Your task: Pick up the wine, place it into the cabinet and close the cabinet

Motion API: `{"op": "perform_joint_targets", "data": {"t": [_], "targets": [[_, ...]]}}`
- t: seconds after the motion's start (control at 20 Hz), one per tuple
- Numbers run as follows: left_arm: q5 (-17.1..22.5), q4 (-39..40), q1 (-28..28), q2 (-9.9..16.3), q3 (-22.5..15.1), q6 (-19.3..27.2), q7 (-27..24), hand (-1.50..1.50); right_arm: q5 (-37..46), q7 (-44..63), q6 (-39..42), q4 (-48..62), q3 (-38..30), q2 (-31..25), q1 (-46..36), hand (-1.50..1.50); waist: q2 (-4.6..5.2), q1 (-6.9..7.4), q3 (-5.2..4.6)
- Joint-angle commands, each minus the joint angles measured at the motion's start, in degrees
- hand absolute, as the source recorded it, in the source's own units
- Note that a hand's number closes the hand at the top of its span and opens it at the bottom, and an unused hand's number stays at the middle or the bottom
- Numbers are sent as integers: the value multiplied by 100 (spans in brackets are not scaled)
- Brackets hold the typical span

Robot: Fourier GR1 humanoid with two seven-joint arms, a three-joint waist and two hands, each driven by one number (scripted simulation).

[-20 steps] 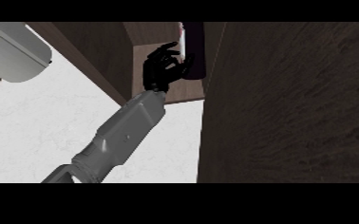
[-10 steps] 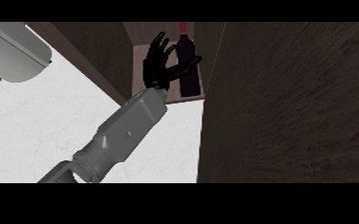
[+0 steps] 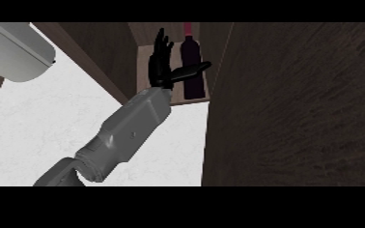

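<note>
The dark wine bottle [image 3: 190, 60] with a red top stands upright inside the open cabinet [image 3: 146, 53], on its light wooden shelf. My left hand [image 3: 158, 71] is just left of the bottle, open, with its fingers straight up. Its thumb [image 3: 192, 70] stretches right across the front of the bottle, and no fingers curl round the bottle. The grey left forearm [image 3: 128, 125] rises from the lower left. My right hand does not show.
The cabinet's dark wooden door [image 3: 285, 106] fills the right side, swung open towards me. A white rounded object [image 3: 21, 53] sits at the upper left. The white counter [image 3: 43, 125] lies below the cabinet.
A second ago my left hand was curled round the bottle at the cabinet's opening. Its fingers have since straightened and shifted left, leaving the bottle standing on the shelf.
</note>
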Motion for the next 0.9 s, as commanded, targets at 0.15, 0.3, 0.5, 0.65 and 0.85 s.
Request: {"op": "perform_joint_targets", "data": {"t": [0.15, 0.3, 0.5, 0.65, 0.85], "targets": [[31, -133, -219, -1, -224, 252, -188, -150, -1, 70, -25, 18, -10, -16, -116, -150, -12, 29, -3], [90, -340, -10, -1, -314, 257, -469, -150, -5, -30, -5, -10, -106, -37, 75, -150, -37, 97, 0], [196, -511, 109, -1, -382, 145, -677, -150, 45, 4, -31, 48, -29, -3, 192, -150, -62, 200, 1], [327, -670, 58, -1, -453, 106, -642, -150, 12, -76, -1, 223, -107, -20, 2, -150, -50, 211, 1], [433, -953, 126, -1, -653, 222, -679, -150, -151, 454, -173, -181, -136, -62, -85, -150, -93, 271, -1]]}}
